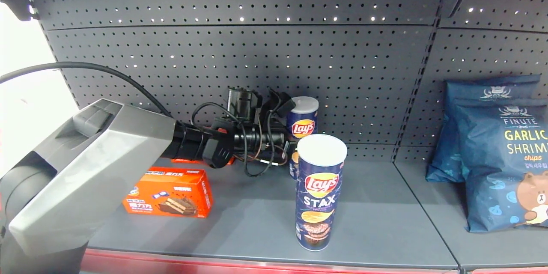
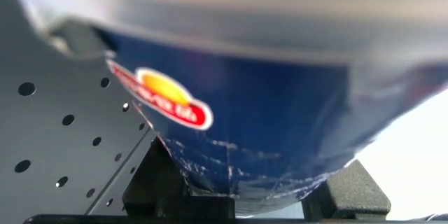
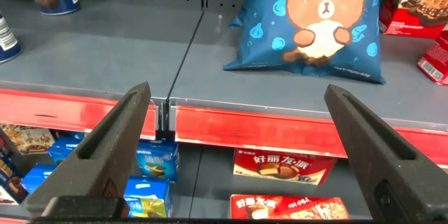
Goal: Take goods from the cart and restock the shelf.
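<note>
One front can stands free; left fingers probably grip the back can to seat it; right fingers hang open.

Two blue chip cans, two dark blue snack bags and one orange wafer box in plain sight.
</note>
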